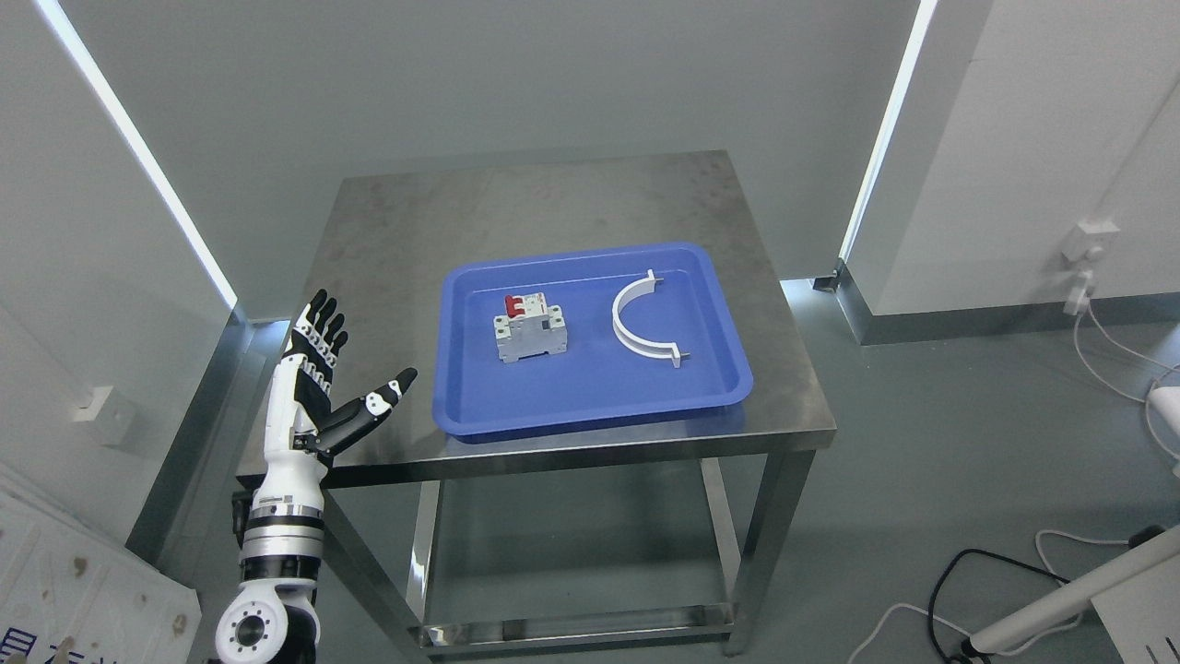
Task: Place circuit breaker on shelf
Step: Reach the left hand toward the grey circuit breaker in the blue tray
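Breaker (529, 326) sits in the tray's left half — left hand (318, 387) spread, off the table's (415, 221) left edge.

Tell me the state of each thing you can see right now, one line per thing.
Circuit breaker: lying in the blue tray, untouched, red switches toward the far side.
White curved bracket: lying flat in the tray, right of the breaker, apart from it.
Blue tray: resting on the steel table.
Steel table: standing, carrying the tray.
Left hand: open, fingers spread, raised by the table's left edge, holding nothing.
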